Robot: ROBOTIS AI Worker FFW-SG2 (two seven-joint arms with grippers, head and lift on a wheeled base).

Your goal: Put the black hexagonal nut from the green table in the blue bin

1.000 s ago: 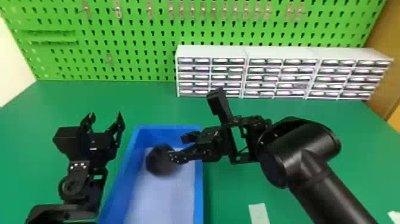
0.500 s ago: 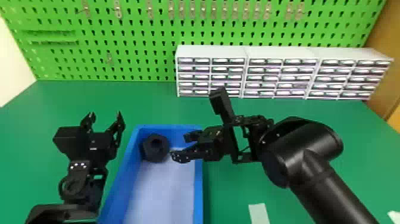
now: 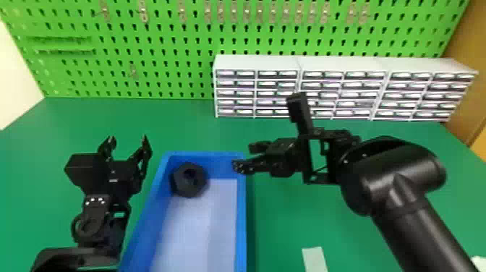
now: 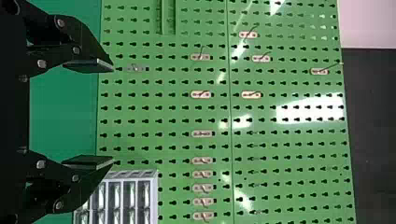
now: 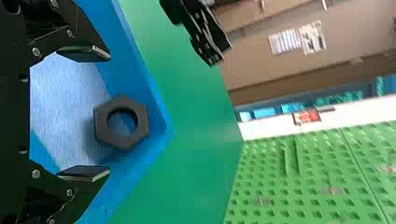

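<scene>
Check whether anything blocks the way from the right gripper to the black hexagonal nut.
Nothing visible stands between the open right gripper and the nut, which is already inside the blue bin.

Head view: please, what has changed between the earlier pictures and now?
The black hexagonal nut shifted slightly left and farther from the robot inside the blue rectangular bin, then stayed. The black right gripper moved right, away from it. The black left gripper stayed.

Workshop-like bench: green pegboard [image 3: 173, 43] with hooks, small-parts drawers [image 3: 256, 63].
</scene>
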